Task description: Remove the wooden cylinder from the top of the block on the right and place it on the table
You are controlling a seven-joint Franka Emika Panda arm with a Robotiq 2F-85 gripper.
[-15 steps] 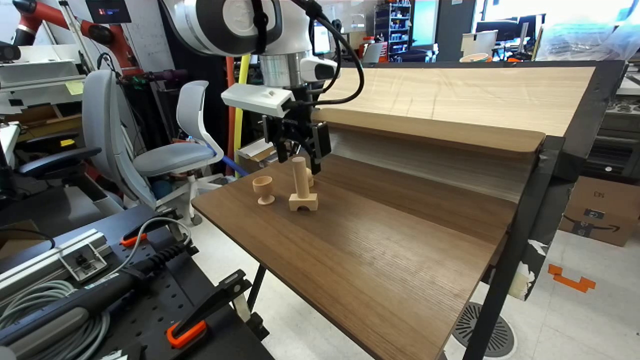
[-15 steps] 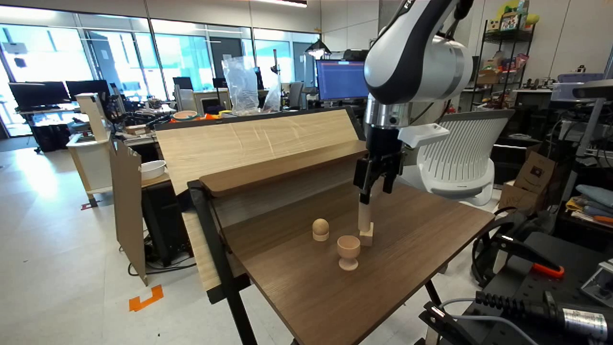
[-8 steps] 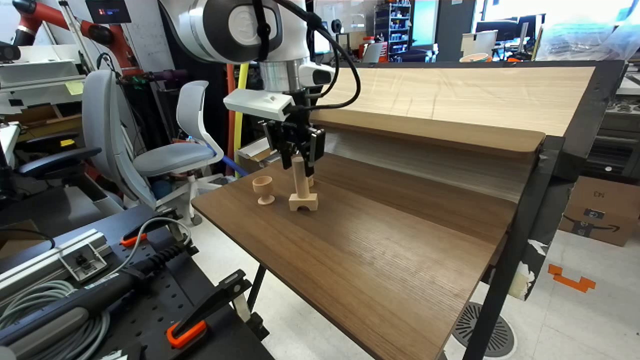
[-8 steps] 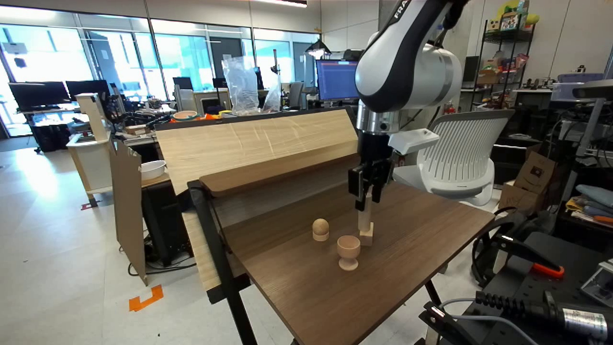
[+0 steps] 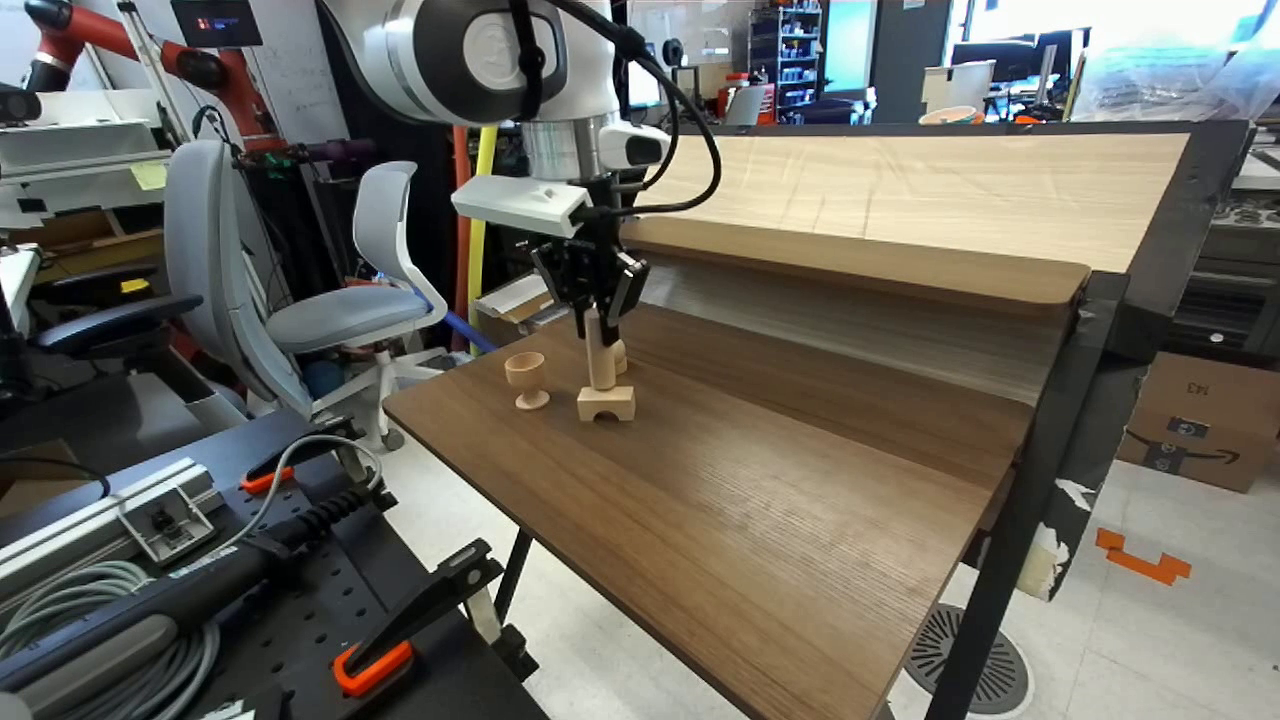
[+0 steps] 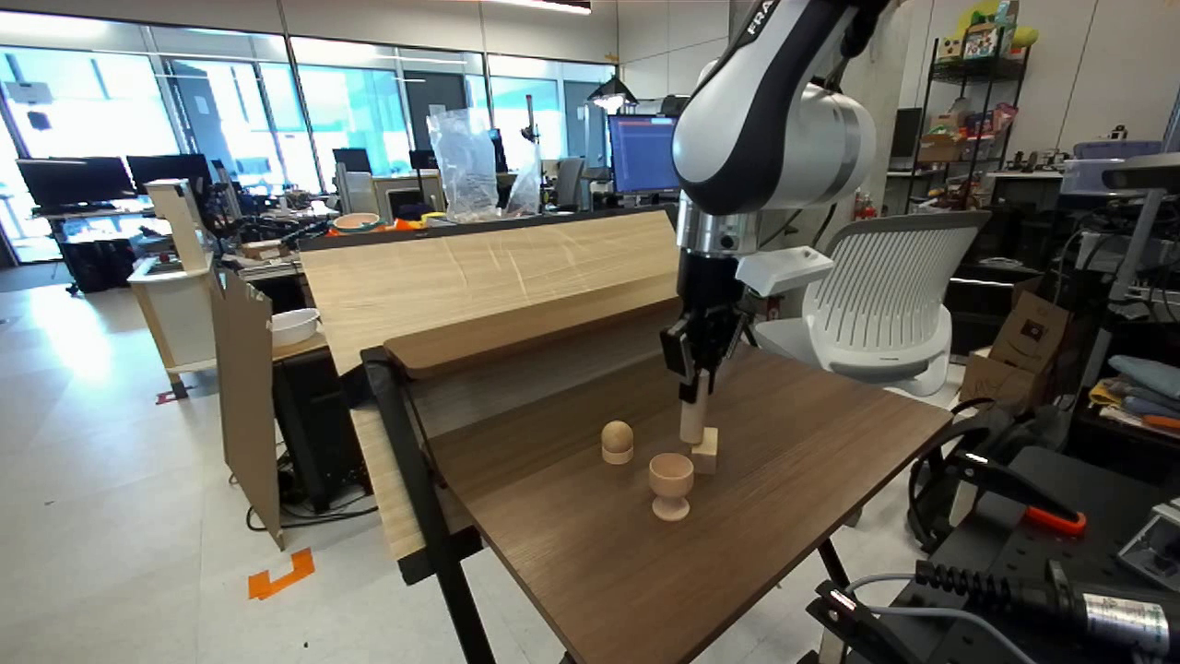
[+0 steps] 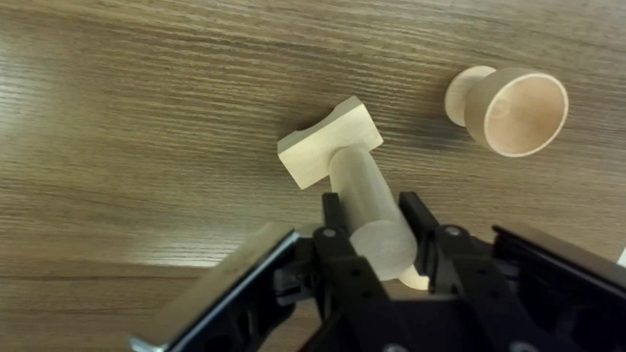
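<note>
Wooden cylinder (image 6: pixel 694 420) stands a touch further left than half a second ago in an exterior view, the claw (image 7: pixel 372 203) shifting with it, fingers drawn closer together. Claw: narrow, holding the cylinder by its upper part, one finger on either side. Cylinder: roughly upright, its foot overlapping the left edge of the block (image 6: pixel 707 454); I cannot tell whether foot and block touch. Judged step: grasp made, lift just starting; setting down on the worktop (image 5: pixel 760 500) not yet done.

Failure modes, my estimate:
(a) Sideways travel before enough height. Foot could catch the block, drag it or tip it over.
(b) High hold on a slim round shape. Cylinder may pivot between the fingers, meet the worktop on its edge, topple on release.
(c) Low path toward the near left. Swinging foot could knock the cup (image 6: pixel 671 474), which stands near the block, apart from it. Further left, the ball-topped piece (image 6: pixel 617 441) is also exposed.
</note>
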